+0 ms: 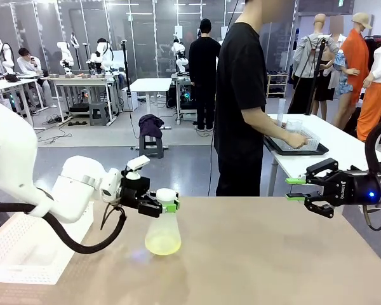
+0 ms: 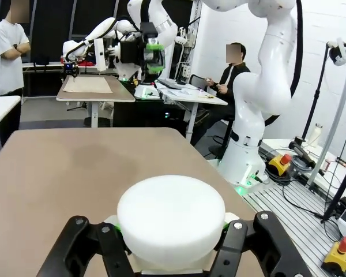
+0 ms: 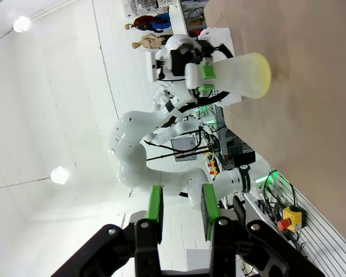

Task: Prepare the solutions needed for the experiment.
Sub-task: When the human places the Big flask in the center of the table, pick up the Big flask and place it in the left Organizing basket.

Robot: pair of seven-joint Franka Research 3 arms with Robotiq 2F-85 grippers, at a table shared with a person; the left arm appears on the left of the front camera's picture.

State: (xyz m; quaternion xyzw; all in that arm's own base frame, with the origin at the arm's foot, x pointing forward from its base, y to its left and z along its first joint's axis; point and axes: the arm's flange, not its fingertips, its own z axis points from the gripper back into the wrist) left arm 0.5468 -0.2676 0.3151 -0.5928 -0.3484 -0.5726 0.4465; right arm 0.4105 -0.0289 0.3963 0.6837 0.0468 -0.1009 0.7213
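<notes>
The solutions, a shallow pale yellow-green layer of clear liquid, lie in the bottom of a translucent conical plastic flask that stands upright on the brown table, its long axis vertical, at about 7 o'clock from the middle of the front view. A white round cap closes the flask's neck. The left gripper is clenched on that neck just under the cap, green pads on either side, so the flask sits directly between its fingers. The right gripper hangs well apart at 3 o'clock from the flask, above the table's right edge, its jaws partly apart and holding nothing; the flask lies straight along its reach. The left arm is plainly the nearer one.

Whether the flask base rests on the table or is just lifted cannot be told. A person's hand rests at a black tray on the far white table, whose contents are too small to read.
</notes>
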